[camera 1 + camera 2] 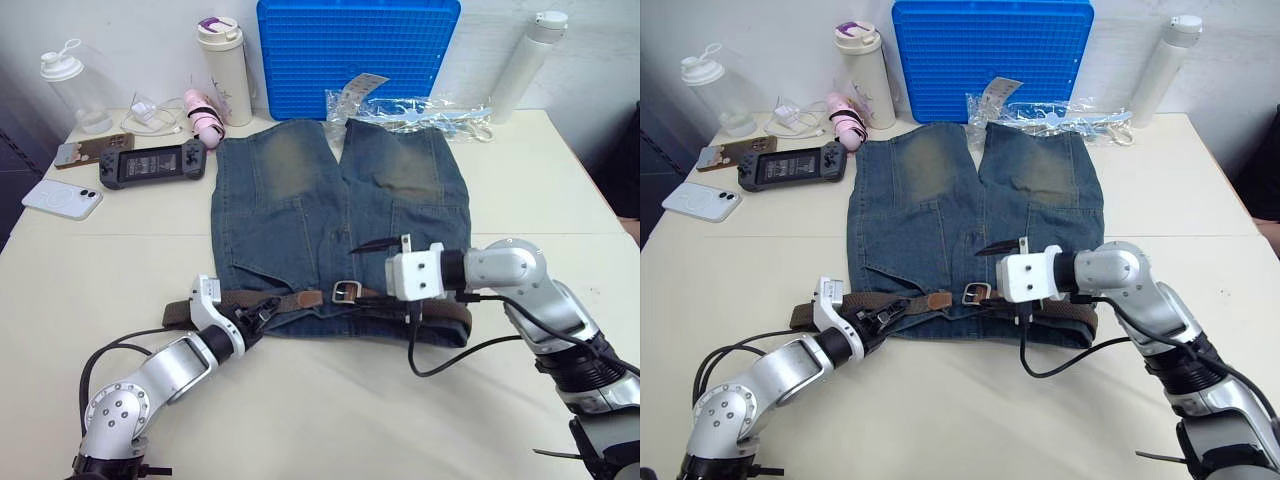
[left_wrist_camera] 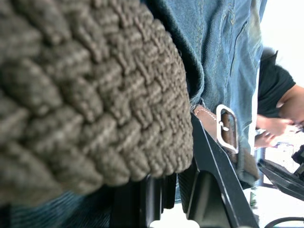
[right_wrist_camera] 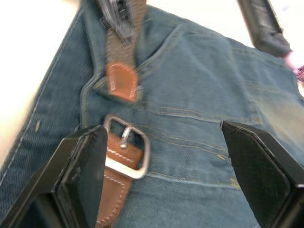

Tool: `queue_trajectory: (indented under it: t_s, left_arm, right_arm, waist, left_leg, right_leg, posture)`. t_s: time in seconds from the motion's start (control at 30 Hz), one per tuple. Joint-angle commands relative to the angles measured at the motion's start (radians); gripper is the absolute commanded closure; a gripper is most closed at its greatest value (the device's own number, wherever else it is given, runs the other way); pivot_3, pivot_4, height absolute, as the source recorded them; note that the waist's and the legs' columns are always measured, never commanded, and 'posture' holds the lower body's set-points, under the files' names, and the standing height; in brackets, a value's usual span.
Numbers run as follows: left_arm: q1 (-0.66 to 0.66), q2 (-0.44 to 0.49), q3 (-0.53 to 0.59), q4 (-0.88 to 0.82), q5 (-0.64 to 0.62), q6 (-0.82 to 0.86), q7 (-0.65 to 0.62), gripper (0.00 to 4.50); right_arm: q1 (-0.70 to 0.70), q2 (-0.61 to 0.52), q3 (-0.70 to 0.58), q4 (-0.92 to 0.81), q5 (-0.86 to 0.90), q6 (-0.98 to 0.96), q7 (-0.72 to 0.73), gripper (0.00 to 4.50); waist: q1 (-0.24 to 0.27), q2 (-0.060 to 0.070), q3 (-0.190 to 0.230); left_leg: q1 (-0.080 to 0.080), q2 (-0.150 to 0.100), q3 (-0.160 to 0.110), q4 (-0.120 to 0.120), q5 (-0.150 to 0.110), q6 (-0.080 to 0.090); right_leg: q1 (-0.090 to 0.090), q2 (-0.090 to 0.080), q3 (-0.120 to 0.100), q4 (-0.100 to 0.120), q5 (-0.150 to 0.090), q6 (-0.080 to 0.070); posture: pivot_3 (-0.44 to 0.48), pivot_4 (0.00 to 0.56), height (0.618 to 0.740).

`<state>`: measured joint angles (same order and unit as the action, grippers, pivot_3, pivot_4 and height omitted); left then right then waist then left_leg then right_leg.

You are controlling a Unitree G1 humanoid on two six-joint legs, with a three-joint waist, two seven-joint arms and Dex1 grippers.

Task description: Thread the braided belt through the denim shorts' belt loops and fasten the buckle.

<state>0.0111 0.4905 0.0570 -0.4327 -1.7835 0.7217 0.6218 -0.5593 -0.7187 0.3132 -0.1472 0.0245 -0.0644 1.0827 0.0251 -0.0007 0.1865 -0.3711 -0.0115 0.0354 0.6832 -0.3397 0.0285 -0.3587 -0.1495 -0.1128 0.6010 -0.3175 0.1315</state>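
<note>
While the denim shorts (image 1: 335, 215) lie flat on the table (image 1: 120, 260), the braided belt (image 1: 290, 300) runs along their waistband. The left gripper (image 1: 258, 312) is clamped on the belt; the right gripper (image 3: 161, 175) hangs spread wide beside the buckle (image 1: 346, 291).

Looks like a lab/office test setup rather than a home: one plain cream table (image 1: 300, 420) pushed vs. a bare white wall, w/ staged everyday props laid out along the far edge. Props incl. a blue grid board (image 1: 358, 55) leaned on the wall, a white tumbler (image 1: 224, 70), a white bottle (image 1: 527, 65), a clear shaker (image 1: 75, 90), a handheld game console (image 1: 152, 163), a white phone (image 1: 62, 198) & crinkled plastic bags (image 1: 410, 108). A person's arm (image 2: 278, 111) in a dark sleeve sits beside the table in the left wrist view, like an operator nearby.
</note>
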Motion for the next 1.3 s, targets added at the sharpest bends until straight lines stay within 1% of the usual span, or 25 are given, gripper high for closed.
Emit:
queue_trajectory:
  t_s: [0.03,0.1,0.13,0.2,0.3,0.37,0.47,0.63,0.9,1.03,1.23,1.3]
  left_arm:
    - [-0.019,0.09,0.04,-0.032,0.001,0.033,-0.007,4.5]
    - [-0.036,0.136,0.057,-0.034,-0.017,0.043,-0.01,4.5]
    - [-0.051,0.18,0.061,-0.039,-0.034,0.062,-0.006,4.5]
    - [-0.075,0.232,0.062,-0.045,-0.059,0.077,0.005,4.5]
    - [-0.125,0.262,0.046,-0.048,-0.085,0.071,0.031,4.5]
    - [-0.152,0.262,0.026,-0.049,-0.087,0.069,0.047,4.5]
    - [-0.161,0.237,-0.005,-0.049,-0.08,0.062,0.06,4.5]
    - [-0.131,0.228,-0.033,-0.07,-0.081,0.061,0.072,4.5]
    - [-0.103,0.279,-0.01,-0.085,-0.099,0.056,0.081,4.5]
    - [-0.087,0.309,0.001,-0.097,-0.139,0.049,0.085,4.5]
    - [-0.084,0.308,-0.034,-0.102,-0.148,0.03,0.113,4.5]
    - [-0.064,0.331,-0.023,-0.111,-0.16,0.034,0.113,4.5]
  right_arm:
    - [-0.004,0.024,-0.008,0.0,-0.012,-0.039,-0.016,0.46]
    - [-0.002,0.029,-0.012,0.005,-0.017,-0.044,-0.013,0.46]
    - [-0.002,0.031,-0.013,0.008,-0.019,-0.044,-0.013,0.46]
    - [-0.003,0.034,-0.015,0.012,-0.02,-0.042,-0.013,0.46]
    - [-0.007,0.042,-0.016,0.013,-0.02,-0.035,-0.016,0.46]
    - [-0.008,0.047,-0.016,0.013,-0.022,-0.033,-0.017,0.46]
    - [-0.008,0.051,-0.018,0.016,-0.028,-0.033,-0.016,0.46]
    - [-0.008,0.047,-0.025,0.013,-0.03,-0.029,-0.015,0.46]
    - [0.008,0.04,-0.029,0.014,-0.037,-0.03,-0.018,0.46]
    - [0.008,0.045,-0.027,0.014,-0.038,-0.028,-0.019,0.46]
    - [0.009,0.038,-0.034,0.025,-0.042,-0.033,-0.025,0.46]
    - [0.01,0.038,-0.036,0.024,-0.042,-0.031,-0.029,0.46]
  waist:
    - [-0.002,0.0,0.0]
    - [-0.003,0.0,0.0]
    - [-0.003,0.0,0.0]
    - [-0.003,0.0,0.0]
    - [-0.003,0.002,0.001]
    - [-0.002,0.002,0.001]
    - [-0.003,0.002,0.001]
    - [-0.003,0.002,0.001]
    - [-0.002,0.002,0.001]
    - [-0.003,0.002,0.002]
    - [-0.004,0.003,0.002]
    - [-0.004,0.003,0.002]
  left_leg:
    - [0.0,0.0,0.0,0.0,0.0,0.0]
    - [0.0,0.001,0.0,0.0,0.0,0.0]
    - [0.0,0.002,0.0,0.0,0.0,0.0]
    - [0.0,0.002,0.0,0.0,0.0,0.0]
    - [0.0,0.002,0.0,0.0,0.0,-0.001]
    - [0.0,0.002,0.0,0.0,0.0,-0.001]
    - [0.0,0.002,0.0,0.0,0.0,-0.001]
    - [0.0,0.002,0.0,-0.001,0.0,-0.001]
    - [0.0,0.002,0.0,-0.001,0.0,-0.001]
    - [0.0,0.002,0.0,-0.001,-0.001,-0.001]
    - [0.0,0.003,0.0,-0.001,-0.001,-0.002]
    - [0.0,0.003,0.0,-0.001,-0.001,-0.002]
  right_leg:
    - [0.0,0.0,0.0,0.001,0.0,0.0]
    - [0.0,0.001,0.0,0.001,0.0,0.0]
    - [0.0,0.001,0.0,0.0,0.0,0.0]
    - [0.0,0.001,0.001,0.0,0.0,0.0]
    - [0.0,0.001,0.001,0.0,0.0,0.0]
    - [0.0,0.001,0.001,0.0,0.0,-0.001]
    - [0.0,0.001,0.001,0.0,0.0,0.0]
    - [-0.001,0.002,0.001,0.0,0.0,0.0]
    - [0.0,0.001,0.001,0.0,0.0,-0.001]
    - [0.0,0.001,0.002,0.0,0.0,-0.001]
    - [-0.001,0.001,0.002,0.0,0.0,-0.001]
    - [-0.001,0.001,0.002,-0.001,0.0,-0.001]
  posture:
    - [0.0,0.15,0.693]
    - [0.0,0.15,0.693]
    - [0.0,0.15,0.693]
    - [0.0,0.15,0.693]
    - [0.0,0.15,0.693]
    - [0.0,0.15,0.693]
    - [0.0,0.15,0.693]
    - [0.0,0.15,0.693]
    - [0.0,0.15,0.693]
    - [0.0,0.15,0.693]
    - [0.0,0.15,0.693]
    - [0.0,0.15,0.693]
